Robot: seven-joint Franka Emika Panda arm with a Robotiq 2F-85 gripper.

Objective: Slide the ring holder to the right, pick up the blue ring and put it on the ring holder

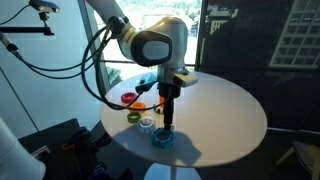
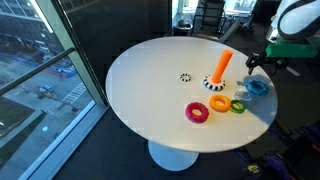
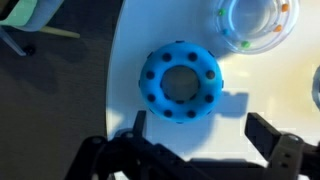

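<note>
The blue ring [image 3: 180,83] is chunky and teal-blue with dark dimples. It lies flat on the white table near the edge and shows in both exterior views [image 1: 163,139] [image 2: 257,87]. My gripper [image 3: 200,128] hangs open and empty just above it, with the fingers beside the ring and not around it; it also shows in both exterior views [image 1: 166,126] [image 2: 257,70]. The ring holder [image 2: 221,68], an orange peg on a black-and-white round base, stands upright near the table's middle with nothing on it.
A clear pale ring [image 3: 255,25] lies close to the blue ring. A pink ring [image 2: 196,112], an orange ring [image 2: 219,102] and a green ring [image 2: 238,105] lie near the holder. The round white table [image 2: 150,90] drops off just beyond the blue ring.
</note>
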